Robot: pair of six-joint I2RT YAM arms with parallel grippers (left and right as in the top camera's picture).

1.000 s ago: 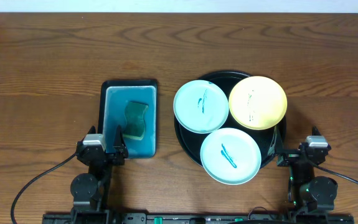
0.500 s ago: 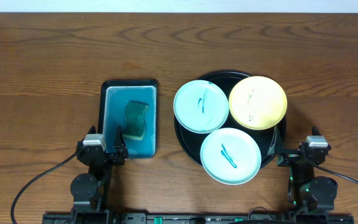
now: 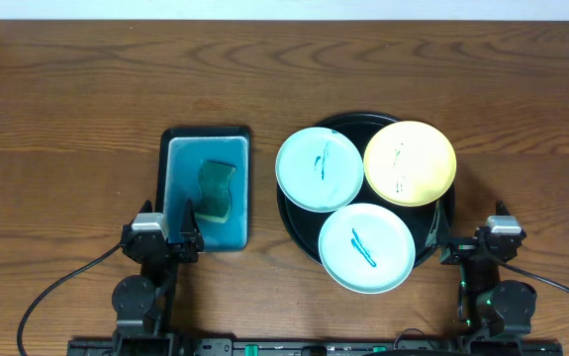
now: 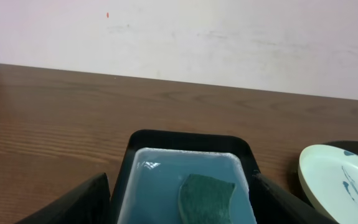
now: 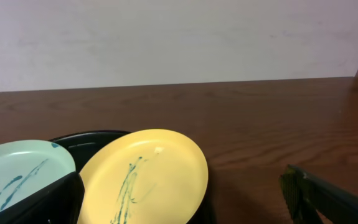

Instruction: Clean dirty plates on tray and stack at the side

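The round black tray (image 3: 304,220) holds three plates with teal scribbles: a mint-white plate (image 3: 320,169) at its left, a yellow plate (image 3: 410,163) at its right, a second mint-white plate (image 3: 366,248) at its front. In the right wrist view the yellow plate (image 5: 144,177) lies between my fingers' sightline, the mint plate (image 5: 17,177) to its left. My left gripper (image 3: 170,240) is open and empty at the basin's near end. My right gripper (image 3: 459,244) is open and empty beside the tray's front right rim.
A rectangular black-rimmed teal basin (image 3: 174,168) stands left of the tray with a green sponge (image 3: 216,190) in it; both show in the left wrist view, basin (image 4: 185,142) and sponge (image 4: 207,198). A pale wall runs along the table's far edge.
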